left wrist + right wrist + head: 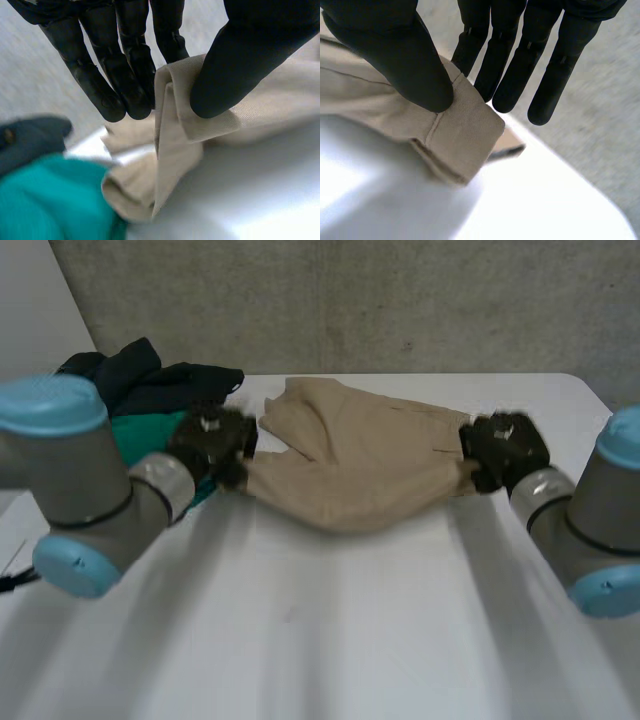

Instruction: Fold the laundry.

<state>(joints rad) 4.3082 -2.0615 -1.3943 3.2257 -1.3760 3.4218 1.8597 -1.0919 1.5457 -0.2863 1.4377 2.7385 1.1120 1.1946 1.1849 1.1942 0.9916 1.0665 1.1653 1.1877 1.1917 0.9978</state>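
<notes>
my left hand (212, 443) pinching a bunched end of the tan garment (350, 470) between thumb and fingers, my right hand (503, 452) pinching the opposite hemmed end, garment stretching between them over the white table (330, 630), green cloth (140, 432) lying beside my left hand

The white table (330, 640) carries beige shorts (360, 460) spread across the middle of its far half, their middle sagging onto the tabletop. At the far left corner a dark garment (150, 380) lies bunched, touching a green garment (140, 435) just nearer along the left edge.
</notes>
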